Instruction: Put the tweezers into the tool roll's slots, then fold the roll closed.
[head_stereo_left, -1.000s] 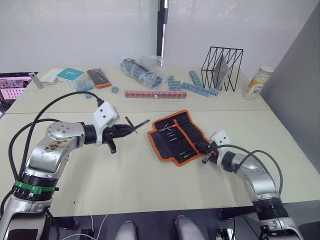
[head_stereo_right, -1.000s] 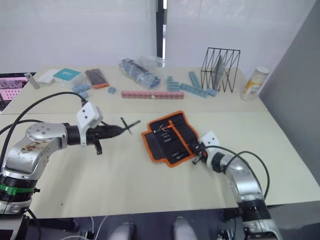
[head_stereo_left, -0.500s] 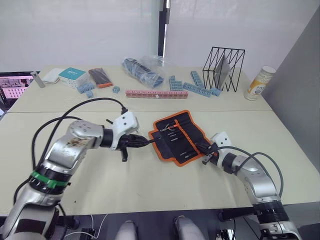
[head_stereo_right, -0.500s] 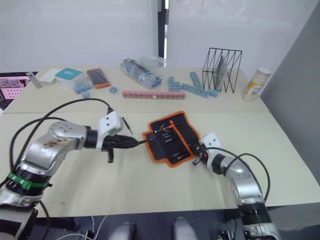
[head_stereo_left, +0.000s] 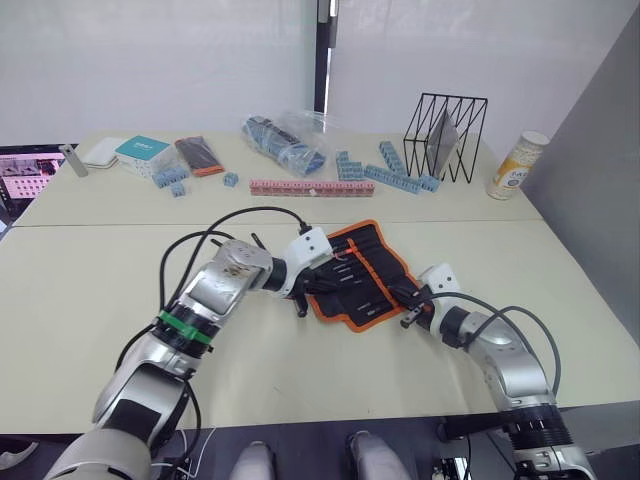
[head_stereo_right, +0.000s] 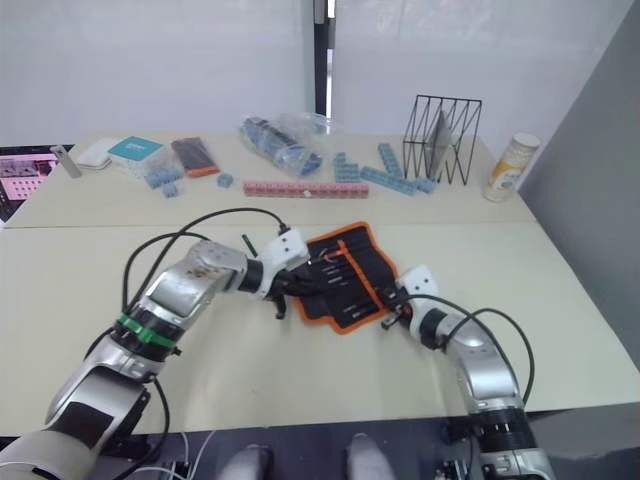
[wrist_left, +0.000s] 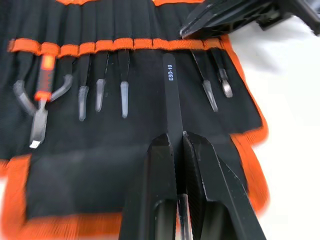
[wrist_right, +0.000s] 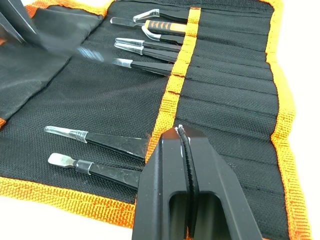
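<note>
On the beige table (head_stereo_left: 120, 290), the black fabric tool roll with orange trim (head_stereo_left: 360, 275) lies unrolled between the two arms. A second ago the left gripper (head_stereo_left: 318, 287) hung well off the roll's left side; now it has swung in over the roll's near-left corner. Its fingers are clamped on a slim black pointed tweezer marked ESD-10 (wrist_left: 171, 100), whose long axis runs straight out from the fingertips, rounded handle end aimed at the orange inner strip (wrist_left: 125, 44) and the narrow fabric slots (wrist_left: 165, 22) beyond. The right gripper (wrist_right: 181, 134), fingers pressed together, pins that strip near the roll's right edge, as before.
</note>
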